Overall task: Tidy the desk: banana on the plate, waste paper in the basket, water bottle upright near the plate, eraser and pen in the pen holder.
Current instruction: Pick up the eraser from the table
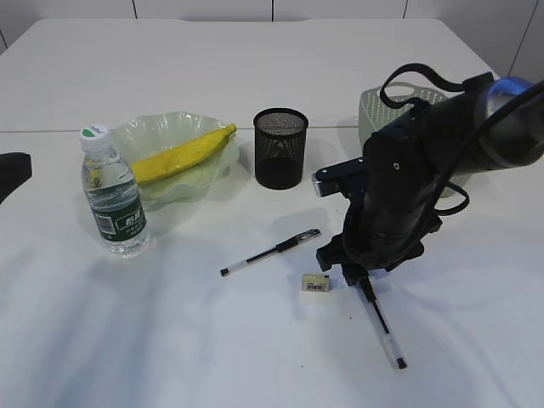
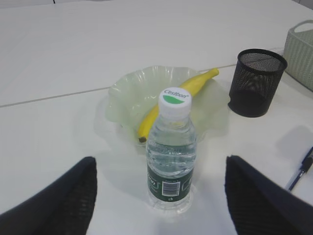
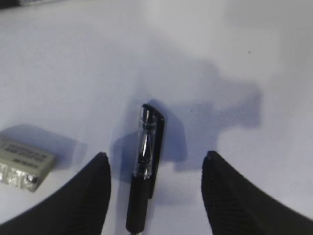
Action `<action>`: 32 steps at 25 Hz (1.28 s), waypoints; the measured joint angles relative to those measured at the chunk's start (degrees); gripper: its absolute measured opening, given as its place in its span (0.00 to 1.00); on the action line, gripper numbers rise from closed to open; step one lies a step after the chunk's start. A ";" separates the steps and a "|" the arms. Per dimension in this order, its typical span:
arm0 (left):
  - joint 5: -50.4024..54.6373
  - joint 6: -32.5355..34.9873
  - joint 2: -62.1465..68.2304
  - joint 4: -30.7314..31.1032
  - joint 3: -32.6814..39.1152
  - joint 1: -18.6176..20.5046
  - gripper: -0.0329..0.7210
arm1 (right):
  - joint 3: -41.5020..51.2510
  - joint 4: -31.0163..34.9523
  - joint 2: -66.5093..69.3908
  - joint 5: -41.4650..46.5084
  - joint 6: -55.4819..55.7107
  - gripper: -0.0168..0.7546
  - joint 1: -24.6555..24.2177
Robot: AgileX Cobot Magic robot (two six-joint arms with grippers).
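Lying on the bench (image 1: 255, 357) between open right hand (image 3: 154, 193) fingers: a pen (image 3: 145, 161), eraser (image 3: 22, 164) just beside. Open left hand (image 2: 161, 205) facing upright water bottle (image 2: 171, 156).

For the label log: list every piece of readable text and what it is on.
"Cestbon": white cap of the water bottle.
Bottle's dark green label: white characters and a barcode, too blurred to read.
Eraser: printed sleeve, unreadable.
Nothing else carries text.
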 joint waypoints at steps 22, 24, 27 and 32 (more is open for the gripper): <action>0.77 0.00 0.00 0.00 0.00 0.00 0.81 | 0.00 19.34 -4.82 2.27 -43.43 0.56 2.80; 0.77 0.00 0.00 0.00 0.00 0.00 0.81 | 0.00 19.42 -4.82 1.13 -46.40 0.56 2.80; 0.77 0.00 0.00 0.00 0.00 0.00 0.81 | 0.00 19.42 -4.40 -0.47 -51.68 0.56 2.80; 0.87 0.00 0.00 0.00 0.00 0.00 0.81 | 0.00 19.42 -3.64 -1.22 -60.58 0.56 2.80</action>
